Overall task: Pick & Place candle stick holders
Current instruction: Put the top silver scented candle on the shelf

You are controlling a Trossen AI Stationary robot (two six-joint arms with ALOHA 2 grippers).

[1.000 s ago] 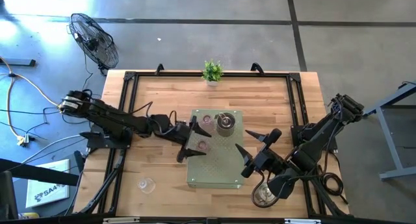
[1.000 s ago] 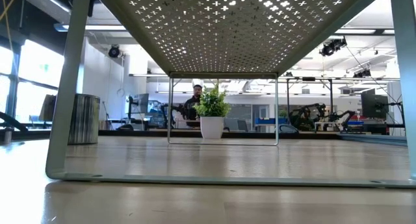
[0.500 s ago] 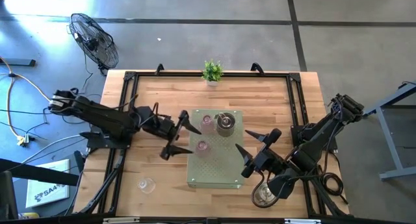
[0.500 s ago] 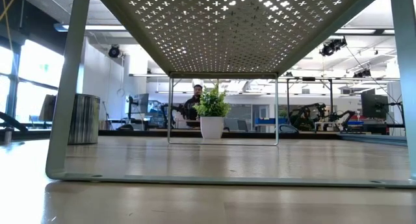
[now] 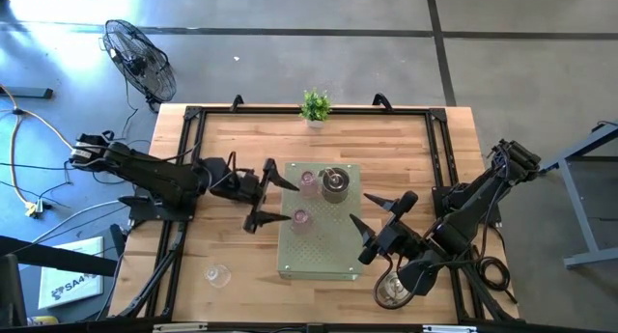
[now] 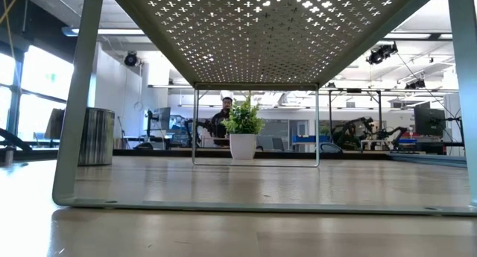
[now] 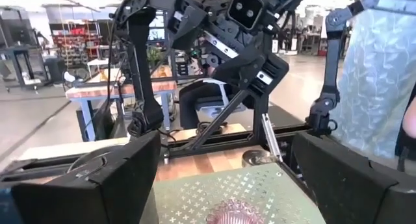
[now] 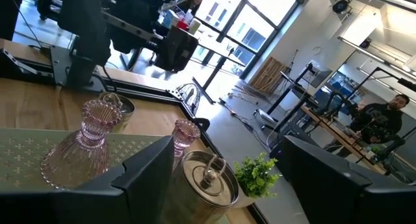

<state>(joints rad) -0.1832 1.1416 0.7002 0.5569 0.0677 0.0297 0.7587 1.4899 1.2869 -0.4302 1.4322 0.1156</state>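
**Nearby jaws, three holders up on the rack**

Currently the left gripper point(image 5: 270, 193) hangs at the left edge of the perforated green rack point(image 5: 323, 261), fingers spread wide and empty. The right gripper point(image 5: 379, 225) sits at the rack's right edge, also apart, nothing between its fingers.

Risks, as judged:
- Pink holder point(image 5: 300, 218) stands just beside the left gripper's lower finger; a sideways sweep could clip it and tip it. It is tall and narrow-stemmed in the right wrist view point(image 8: 88, 146), but wide at the base.
- Second pink holder point(image 5: 308, 181) and silvery metal holder point(image 5: 334, 184) stand close together at the rack's far end; wide fingers reaching for one could knock the other.
- Both arms flank the same rack; a reach across could bring them together.

Contents:
- Rack: three holders on top, all upright.
- Metal holder point(image 5: 218, 273): on the bare table, near front-left, well apart from the rack.
- Another metal holder point(image 5: 391, 292): front-right, partly hidden by the right arm.
- Holders' insides: cannot tell.
- Potted plant point(image 5: 315, 106) at the far edge, uninvolved.
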